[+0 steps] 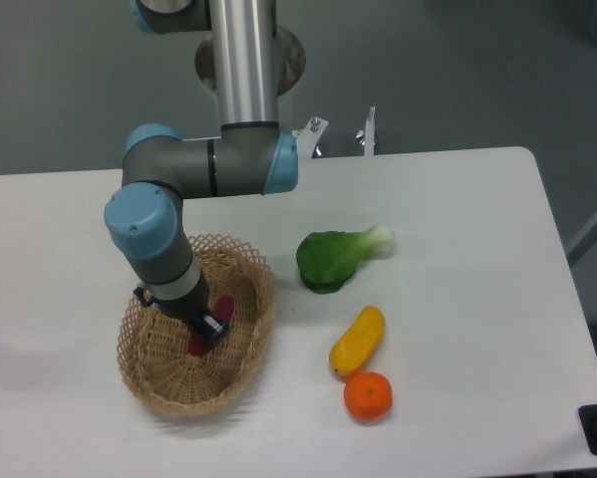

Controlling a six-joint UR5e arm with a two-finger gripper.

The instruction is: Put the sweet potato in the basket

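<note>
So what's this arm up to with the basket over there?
The arm has its gripper lowered inside the wicker basket, with the small reddish-purple sweet potato at its fingers. Whether it has let go is hard to tell from here. On the white table beside the basket lie a leafy green vegetable, a yellow vegetable and an orange fruit, all untouched.
</note>
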